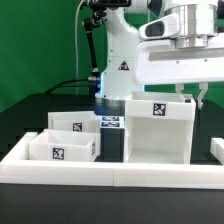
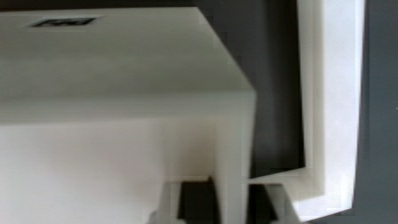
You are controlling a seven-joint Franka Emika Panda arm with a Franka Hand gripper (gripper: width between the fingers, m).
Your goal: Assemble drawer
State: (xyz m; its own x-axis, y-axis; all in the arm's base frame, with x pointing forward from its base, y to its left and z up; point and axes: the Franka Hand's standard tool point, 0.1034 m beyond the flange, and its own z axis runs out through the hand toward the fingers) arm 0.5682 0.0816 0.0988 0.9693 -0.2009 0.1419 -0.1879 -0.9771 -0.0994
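Drawer parts numbered three on the worktop [image 1: 22, 122]: one housing [image 1: 158, 132], its side wall pinched between the jaws, probably so it could be dragged into place; two trays, a nearer tray [image 1: 76, 123] and a farther tray [image 1: 60, 150], lay well apart from the jaws beyond the housing.

Ext cam low, front-on, wrist cam close over box housing [image 1: 158, 128] [image 2: 125, 75], shared
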